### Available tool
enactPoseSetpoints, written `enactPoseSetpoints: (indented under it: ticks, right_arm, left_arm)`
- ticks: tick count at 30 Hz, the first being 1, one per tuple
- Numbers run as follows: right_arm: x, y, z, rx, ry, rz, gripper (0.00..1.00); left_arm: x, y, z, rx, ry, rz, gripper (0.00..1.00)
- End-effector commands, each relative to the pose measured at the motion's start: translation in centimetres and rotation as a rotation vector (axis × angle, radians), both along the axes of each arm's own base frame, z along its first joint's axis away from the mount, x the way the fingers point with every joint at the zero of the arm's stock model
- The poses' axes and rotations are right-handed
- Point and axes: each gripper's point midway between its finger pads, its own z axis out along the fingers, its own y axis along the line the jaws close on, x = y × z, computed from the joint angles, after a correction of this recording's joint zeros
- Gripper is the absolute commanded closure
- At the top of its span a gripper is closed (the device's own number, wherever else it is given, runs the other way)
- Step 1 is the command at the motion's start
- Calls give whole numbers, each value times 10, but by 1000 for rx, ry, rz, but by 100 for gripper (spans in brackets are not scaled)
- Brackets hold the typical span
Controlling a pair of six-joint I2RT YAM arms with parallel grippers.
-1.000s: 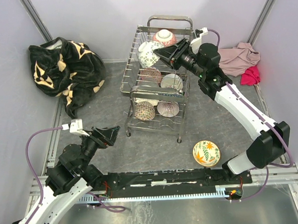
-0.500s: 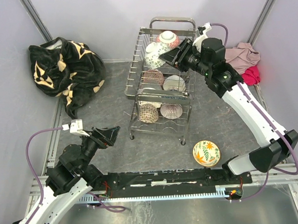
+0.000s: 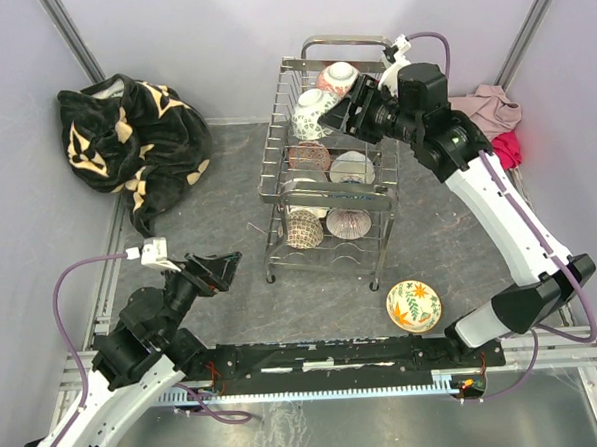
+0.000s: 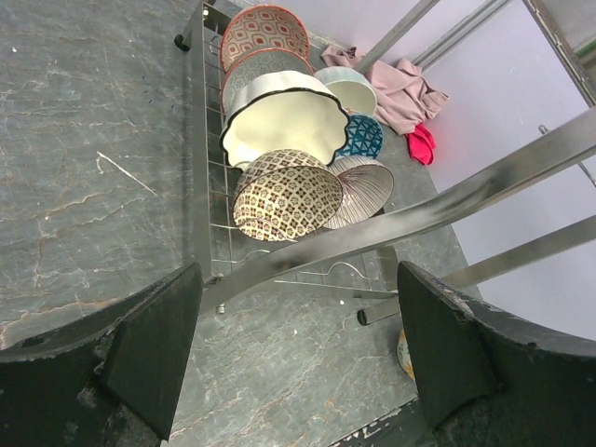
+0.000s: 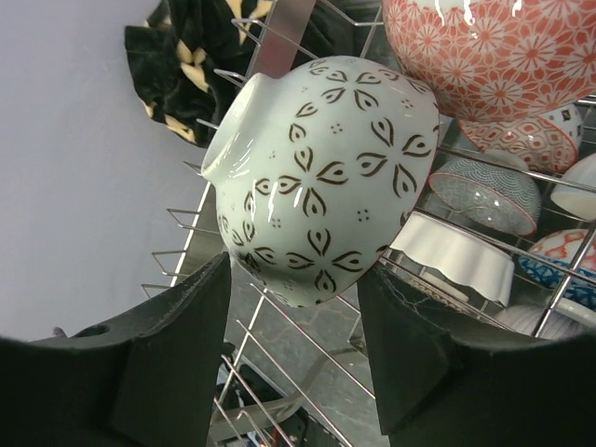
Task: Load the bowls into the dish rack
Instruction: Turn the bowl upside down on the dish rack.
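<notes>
Right hand (image 3: 351, 112) straddles white leaf-patterned ceramic bowl (image 5: 317, 177) in top tier of chrome wire dish rack (image 3: 343, 38); can't tell if gripping. Left hand (image 3: 218, 270) wide open, empty.

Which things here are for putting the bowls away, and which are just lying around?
For the job:
- dish rack
- bowls already in it, like the white leaf-pattern bowl
- flowery bowl, not yet loaded

Just lying about:
- black-and-tan blanket
- pink cloth
- red cloth
</notes>
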Motion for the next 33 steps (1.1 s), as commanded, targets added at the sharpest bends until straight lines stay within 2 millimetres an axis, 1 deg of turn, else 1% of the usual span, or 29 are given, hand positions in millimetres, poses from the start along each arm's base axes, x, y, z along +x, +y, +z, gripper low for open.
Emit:
enactPoseSetpoints:
  ticks: [1,4,10,13,15,17,21,24,27,28,30,32,33]
  right_arm:
    - [-4,-28,-1,-159,-17,-41,35]
    - [-5,-31,-1,-225,-15,-13,35]
    - [-13,-28,-5,-332,0,90,35]
    - [-14,-29,-11,-364,4,97,35]
    - [-17,-27,-9,-379,-14,107,35]
    - [-19,-24,-5,-377,-42,115,35]
    - [-31,-20,14,-377,-128,101,36]
    - [-41,-15,19,-399,-169,114,39]
    - [-51,-9,12,-438,-181,132,41]
    - [-54,-8,8,-455,-181,133,42]
    - [-58,-8,-5,-489,-175,141,44]
    - [-59,-12,-16,-516,-162,121,46]
    - [-59,-10,-26,-521,-154,132,46]
  left_arm:
    - [2,-7,6,-35,-4,-15,9]
    - [3,-8,5,-34,-2,-17,9]
    - [4,-10,4,-36,1,-23,10]
    - [4,-12,4,-36,3,-26,10]
    - [4,-12,4,-34,3,-27,10]
    - [5,-12,4,-32,5,-26,10]
    - [6,-12,4,-28,6,-24,10]
    - [8,-12,5,-24,7,-15,10]
    - [11,-12,8,-2,13,-8,10]
    - [11,-13,8,6,16,-10,9]
    - [13,-14,8,25,26,-11,9]
    - [15,-15,7,46,40,-9,9]
    - [16,-17,7,56,48,-11,9]
